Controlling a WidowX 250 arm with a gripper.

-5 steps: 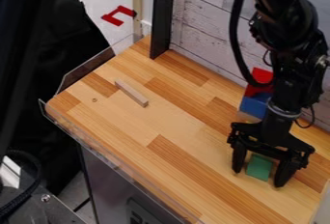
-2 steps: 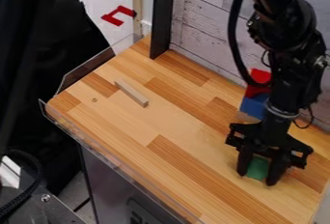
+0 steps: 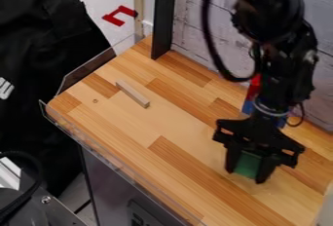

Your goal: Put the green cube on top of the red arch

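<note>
The tool (image 3: 246,173) grips the green cube (image 3: 248,162) by opposite sides, presumably leaving its underside free for placing. Beyond, at the far right of the tabletop (image 3: 189,132), the partly hidden red arch (image 3: 254,86) appears raised on a blue block (image 3: 247,107), so the cube likely needs a high lift.

no word, number or sign can be read with certainty. at the far left, a white marking (image 3: 6,88) stands on the black cloth (image 3: 48,35), cut off by the view's left edge, and too little of it shows to make out. at the near side, left of the middle, partial lettering (image 3: 139,216) stands on a dark area of the grey panel (image 3: 107,186) below the worktop (image 3: 130,132), cut off by the bottom edge and also unclear.
</note>
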